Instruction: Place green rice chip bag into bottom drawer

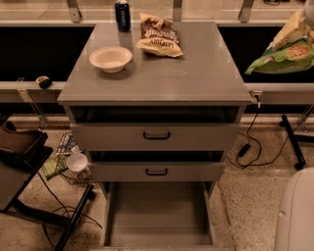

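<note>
My hand (308, 14) sits high in the top right corner of the view, mostly cut off by the edge, and it is clenched on the upper end of the green rice chip bag (280, 55). The bag hangs in the air out past the right edge of the desk (162, 78), its lower left tip almost at that edge, in front of the dark gap and the pale rail behind. It slopes down to the left, with its bright green face and orange-tan chip picture turned up and a paler yellowish part nearest my hand. The bottom drawer (157, 215) is pulled far out at the foot of the desk, a wide flat grey tray with low side walls, and it lies well below the bag and to its left. Above it the middle drawer (156, 171) and the top drawer (157, 136), each with a black handle, stand slightly out, leaving a dark slot over each front. On the desk top a white bowl (111, 58) rests toward the left, a brown chip bag (158, 40) lies near the back centre, and a dark blue can (122, 14) stands upright at the back edge just left of that bag. A black cable (255, 142) trails across the speckled floor to the right, and part of my white body (297, 215) fills the lower right corner.
</note>
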You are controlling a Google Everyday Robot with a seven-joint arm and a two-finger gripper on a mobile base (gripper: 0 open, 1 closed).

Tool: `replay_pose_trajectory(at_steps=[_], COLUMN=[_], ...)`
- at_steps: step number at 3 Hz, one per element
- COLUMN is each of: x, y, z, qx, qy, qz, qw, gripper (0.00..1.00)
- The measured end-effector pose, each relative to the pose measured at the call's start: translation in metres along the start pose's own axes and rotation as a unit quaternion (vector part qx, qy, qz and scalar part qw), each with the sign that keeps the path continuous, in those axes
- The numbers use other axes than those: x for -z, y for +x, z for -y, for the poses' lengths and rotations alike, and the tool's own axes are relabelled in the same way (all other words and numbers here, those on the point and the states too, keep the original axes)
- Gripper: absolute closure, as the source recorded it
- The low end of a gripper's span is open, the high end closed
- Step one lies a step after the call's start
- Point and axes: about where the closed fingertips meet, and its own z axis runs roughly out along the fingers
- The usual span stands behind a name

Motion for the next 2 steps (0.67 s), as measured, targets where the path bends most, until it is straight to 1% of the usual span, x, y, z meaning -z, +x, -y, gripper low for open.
replay_pose_trajectory(at_steps=[1, 2], x=[-0.006, -0.054], y=[0.0, 0.04], z=[-0.003, 0.028], qx=[0.002, -0.036], qy=[-0.002, 0.014], qz=[0.006, -0.041], qw=[1.0, 0.9984], gripper=[1.0, 1.0])
